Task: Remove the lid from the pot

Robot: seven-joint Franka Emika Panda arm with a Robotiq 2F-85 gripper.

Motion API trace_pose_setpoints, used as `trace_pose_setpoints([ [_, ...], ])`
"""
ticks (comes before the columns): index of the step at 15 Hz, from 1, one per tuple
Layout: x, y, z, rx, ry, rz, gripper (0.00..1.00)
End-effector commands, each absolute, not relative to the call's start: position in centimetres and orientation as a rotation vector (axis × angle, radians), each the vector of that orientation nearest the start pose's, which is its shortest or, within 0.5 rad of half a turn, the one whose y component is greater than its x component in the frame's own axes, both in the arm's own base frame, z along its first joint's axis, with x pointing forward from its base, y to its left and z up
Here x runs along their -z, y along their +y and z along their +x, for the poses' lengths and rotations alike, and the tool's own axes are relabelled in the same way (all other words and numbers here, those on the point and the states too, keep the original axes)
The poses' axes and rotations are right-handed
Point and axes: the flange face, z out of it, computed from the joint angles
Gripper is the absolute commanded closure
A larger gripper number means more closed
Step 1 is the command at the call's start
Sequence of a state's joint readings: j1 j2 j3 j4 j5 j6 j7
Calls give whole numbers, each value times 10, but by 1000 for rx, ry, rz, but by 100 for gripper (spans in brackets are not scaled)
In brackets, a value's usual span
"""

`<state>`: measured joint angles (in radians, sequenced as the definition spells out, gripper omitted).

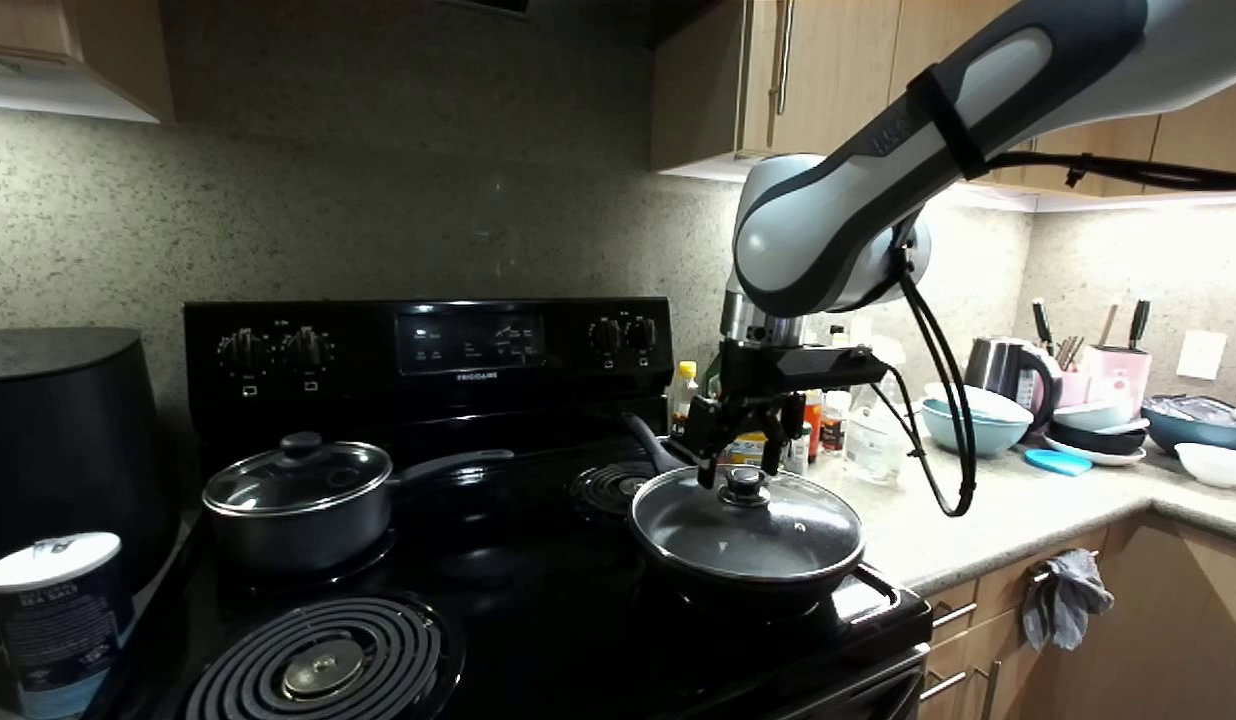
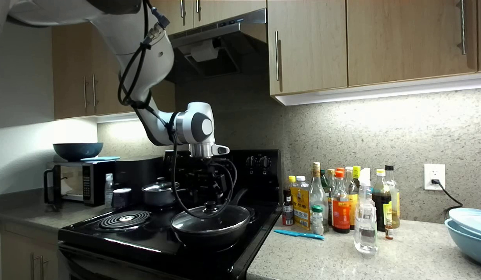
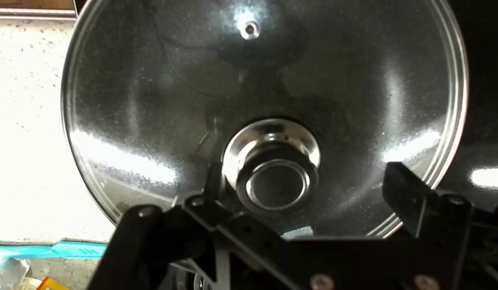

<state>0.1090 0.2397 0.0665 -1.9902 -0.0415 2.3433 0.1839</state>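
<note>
The glass lid (image 1: 798,530) with a metal rim sits level on the dark, shallow pot (image 2: 213,238), which stands on the front burner nearest the counter. The lid also shows in an exterior view (image 2: 230,217) and fills much of the wrist view (image 3: 333,92). Its dark knob (image 3: 277,183) stands at the centre. My gripper (image 1: 739,472) points down over the knob, open and empty. In the wrist view its fingers (image 3: 304,177) are wide apart, with the knob between them, closer to the left finger. I cannot tell how far the fingertips reach down beside the knob.
A smaller pot (image 1: 298,530) with its own lid stands on the stove's rear burner. A bare coil burner (image 1: 323,665) lies in front of it. Bottles (image 2: 340,212), a spray bottle (image 2: 366,229) and a blue knife (image 2: 299,234) are on the counter beside the stove.
</note>
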Motion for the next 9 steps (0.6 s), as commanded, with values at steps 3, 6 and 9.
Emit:
trace_pose_setpoints([
  [3,-346,96,601,153,2,-3122,0],
  [6,-340,97,603,144,-4,-3115,25],
  [9,-336,97,603,140,-4,-3112,40],
])
